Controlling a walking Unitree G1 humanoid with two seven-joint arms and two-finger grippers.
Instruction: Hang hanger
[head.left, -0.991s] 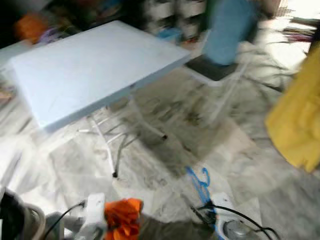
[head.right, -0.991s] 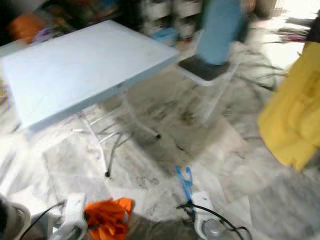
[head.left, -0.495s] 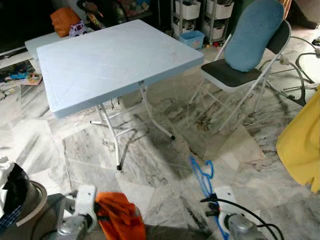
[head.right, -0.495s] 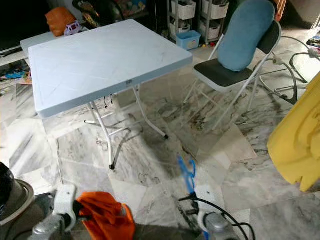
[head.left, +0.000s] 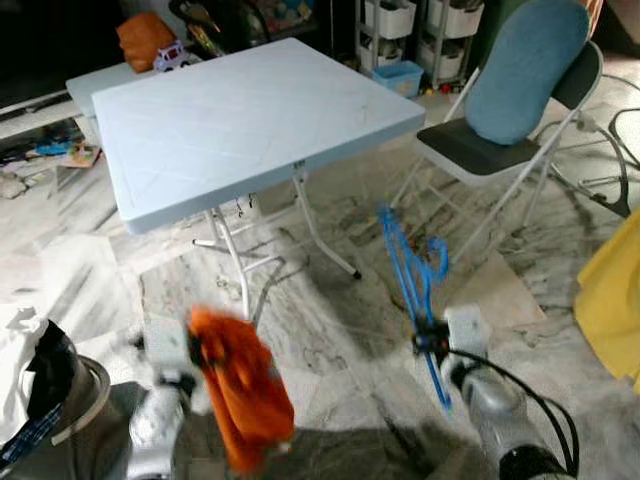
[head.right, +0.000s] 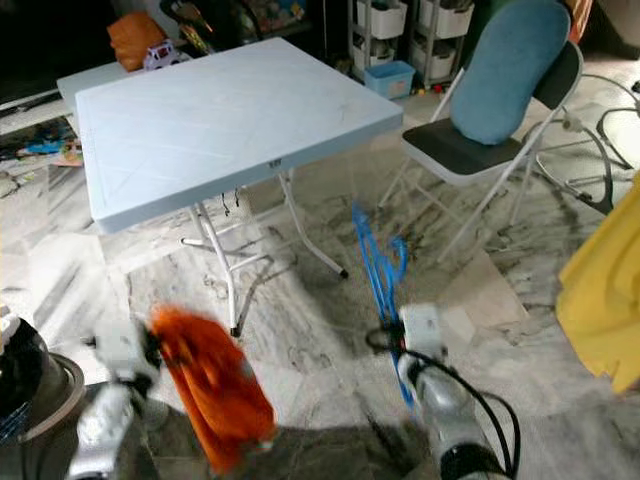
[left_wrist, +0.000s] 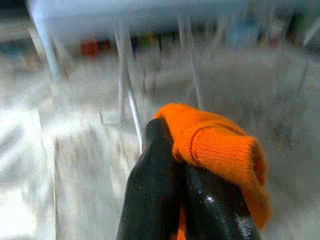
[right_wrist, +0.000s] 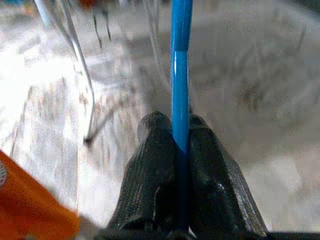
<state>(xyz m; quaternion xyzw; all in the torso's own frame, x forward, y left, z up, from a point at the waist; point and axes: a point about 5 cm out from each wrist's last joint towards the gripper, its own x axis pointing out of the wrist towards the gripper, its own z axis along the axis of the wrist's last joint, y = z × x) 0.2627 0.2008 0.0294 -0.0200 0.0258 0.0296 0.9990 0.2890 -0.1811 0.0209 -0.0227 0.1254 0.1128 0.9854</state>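
Blue hanger (right_wrist: 180, 65) clamped in right end effector (right_wrist: 181, 135); orange cloth (left_wrist: 220, 145), apparently pinched, in left end effector (left_wrist: 172, 150).

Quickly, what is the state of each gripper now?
Left gripper: shut on the orange cloth.
Right gripper: shut on the blue hanger.

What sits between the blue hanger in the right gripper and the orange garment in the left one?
Nothing visible. The right gripper is shut on the blue hanger, and the left gripper is shut on the orange garment. Between them there is only bare marble floor. The light blue table and folding chair stand farther ahead.
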